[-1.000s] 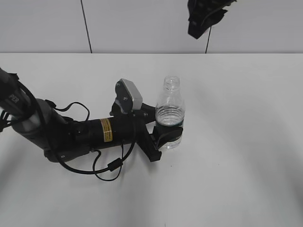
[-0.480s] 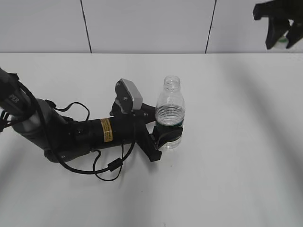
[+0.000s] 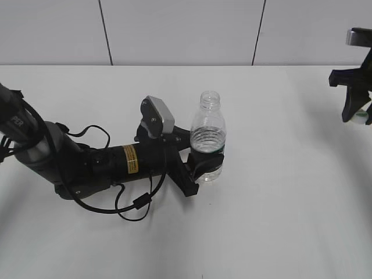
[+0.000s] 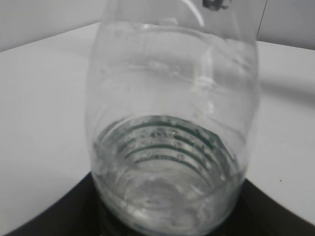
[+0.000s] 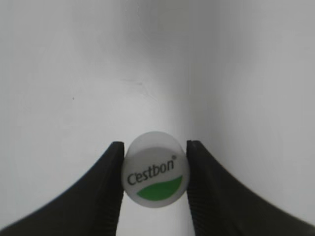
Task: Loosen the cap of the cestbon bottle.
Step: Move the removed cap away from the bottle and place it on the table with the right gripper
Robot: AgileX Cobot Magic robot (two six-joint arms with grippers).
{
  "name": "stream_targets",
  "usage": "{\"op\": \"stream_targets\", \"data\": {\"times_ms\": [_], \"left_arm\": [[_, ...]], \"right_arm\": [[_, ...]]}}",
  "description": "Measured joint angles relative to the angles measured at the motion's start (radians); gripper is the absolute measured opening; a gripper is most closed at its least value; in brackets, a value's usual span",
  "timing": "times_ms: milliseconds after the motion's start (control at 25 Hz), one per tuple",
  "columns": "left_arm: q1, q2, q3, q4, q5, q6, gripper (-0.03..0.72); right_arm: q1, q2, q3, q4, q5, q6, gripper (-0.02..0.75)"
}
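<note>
On your left, the left gripper [image 3: 204, 164] clamps the upright, uncapped cestbon bottle [image 3: 208, 135] on the white table [image 3: 279, 221]. Far right, the raised right gripper [image 5: 154, 169] pinches the cap [image 5: 154, 169], well apart.

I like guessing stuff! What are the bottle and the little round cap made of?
The bottle looks like thin clear plastic: you can see through it, and it has molded ridges. The cap, pinched in the right gripper, looks like smooth white plastic with a matte top and printed dark lettering. Both are guesses from looks.
</note>
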Motion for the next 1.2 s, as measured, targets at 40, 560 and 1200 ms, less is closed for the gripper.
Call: {"op": "stream_targets", "data": {"times_ms": [40,560,1200], "left_arm": [[0.0,0.0,0.0,-0.002,0.001,0.0,0.398],[0.0,0.0,0.0,-0.004,0.005,0.0,0.398],[0.0,0.0,0.0,-0.008,0.006,0.0,0.398]], "right_arm": [[-0.006,0.003,0.018,0.0,-0.013,0.0,0.299],[-0.008,0.158,0.052,0.0,-0.118,-0.03,0.299],[-0.008,0.19,0.054,-0.008,-0.159,-0.13,0.299]]}}
